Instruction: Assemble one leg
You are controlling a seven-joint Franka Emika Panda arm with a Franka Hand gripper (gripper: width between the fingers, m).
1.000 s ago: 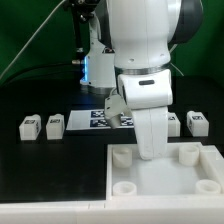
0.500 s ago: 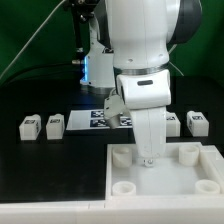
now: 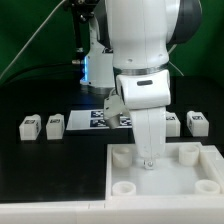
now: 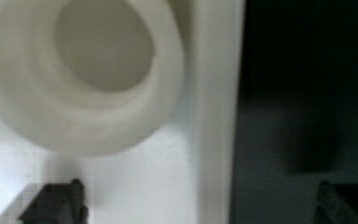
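1. This is a robotics lab: a staged test cell, not a home or a shop.
2. A large white robot arm [image 3: 140, 50] fills the exterior view from twelve o'clock down to the centre.
3. The desk [image 3: 50, 165] is plain matte black. A flat green backdrop [image 3: 30, 40] stands behind it from nine to eleven o'clock.
4. The marker board [image 3: 100, 119], printed with black-and-white square tags, lies just off centre toward nine o'clock. Tags of the same kind sit on small white legs [image 3: 29, 127] at nine and three o'clock.
5. A device with a blue glow [image 3: 97, 68] stands behind the arm at eleven o'clock.
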